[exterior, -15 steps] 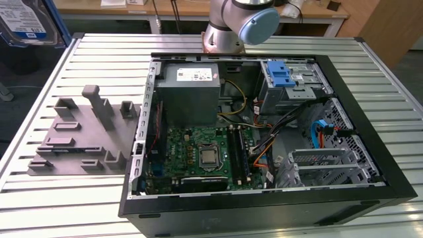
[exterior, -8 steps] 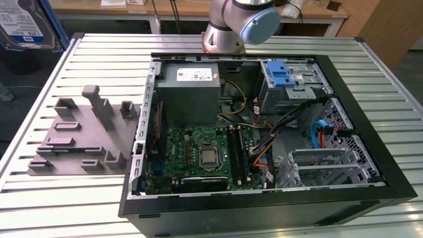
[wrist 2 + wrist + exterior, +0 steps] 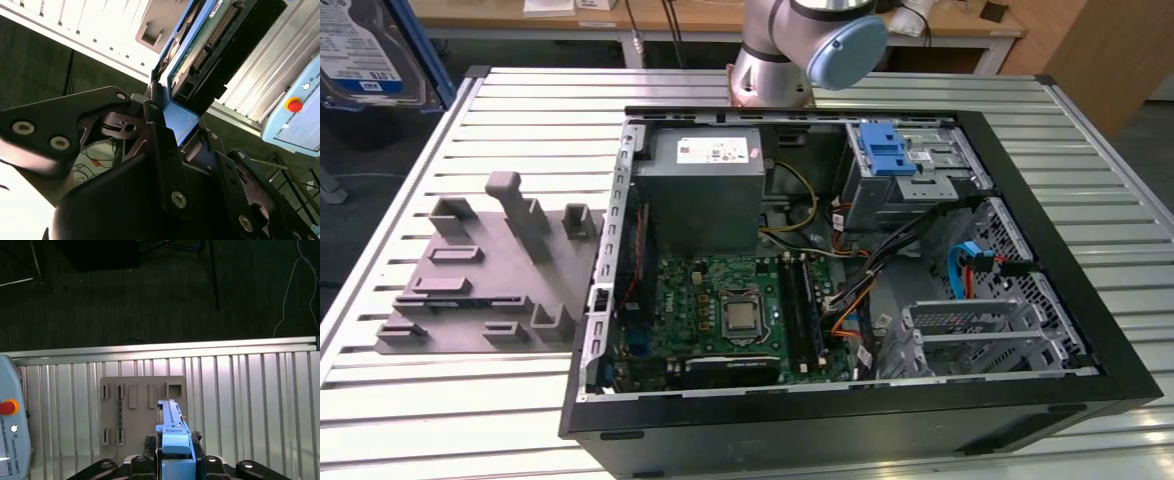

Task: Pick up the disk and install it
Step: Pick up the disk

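**Spotter:** Where are we on the task?

**Operator:** By my reading the pick-up half is done. I have the flat, rectangular silver disk (image 3: 366, 48), white-and-blue label and blue plastic carrier frame, hanging in the air at the exterior view's left. It's clear of the slatted metal surface (image 3: 454, 420).

**Spotter:** And the grip?

**Operator:** In the second wrist view the black end effector (image 3: 176, 122) is closed down on the blue frame's end tab, one finger either side. The drive's green circuit-board side faces that camera. In the first wrist view I see the disk edge-on, with the grey moulded fixture block (image 3: 142, 390) beyond it on the surface.

**Spotter:** So installing is what's left?

**Operator:** Yes, all of it. The open black computer case (image 3: 854, 432) sits well apart from the disk. Its grey metal drive cage (image 3: 937, 185), the one with the blue ridged latch (image 3: 886, 150) on top, shows no disk going in yet.

**Spotter:** Condition of the disk?

**Operator:** It looks intact. The label is flat and the frame is snug along its edges.
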Robot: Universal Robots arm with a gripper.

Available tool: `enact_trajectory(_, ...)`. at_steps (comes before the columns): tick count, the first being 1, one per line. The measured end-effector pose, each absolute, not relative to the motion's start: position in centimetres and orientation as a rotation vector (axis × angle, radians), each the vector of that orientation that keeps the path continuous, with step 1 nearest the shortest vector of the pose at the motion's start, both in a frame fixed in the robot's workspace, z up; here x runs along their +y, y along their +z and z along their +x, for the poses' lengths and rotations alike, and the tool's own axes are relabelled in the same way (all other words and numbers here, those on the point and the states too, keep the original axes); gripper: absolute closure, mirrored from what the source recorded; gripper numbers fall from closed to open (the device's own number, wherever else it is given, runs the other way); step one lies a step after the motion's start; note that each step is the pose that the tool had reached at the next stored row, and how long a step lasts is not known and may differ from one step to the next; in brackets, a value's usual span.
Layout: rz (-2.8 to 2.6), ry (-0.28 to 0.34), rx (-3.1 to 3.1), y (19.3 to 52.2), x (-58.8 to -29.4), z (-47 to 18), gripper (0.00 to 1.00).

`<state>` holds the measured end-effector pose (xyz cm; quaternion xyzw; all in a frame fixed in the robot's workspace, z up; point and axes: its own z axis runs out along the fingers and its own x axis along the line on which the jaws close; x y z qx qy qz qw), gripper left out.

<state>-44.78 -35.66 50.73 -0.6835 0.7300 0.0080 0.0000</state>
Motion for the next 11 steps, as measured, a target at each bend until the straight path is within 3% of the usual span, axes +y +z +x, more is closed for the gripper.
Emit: enact_trajectory(11, -2.147, 0.025, 2.293, 50.7, -36.0, -42.9, 0.64)
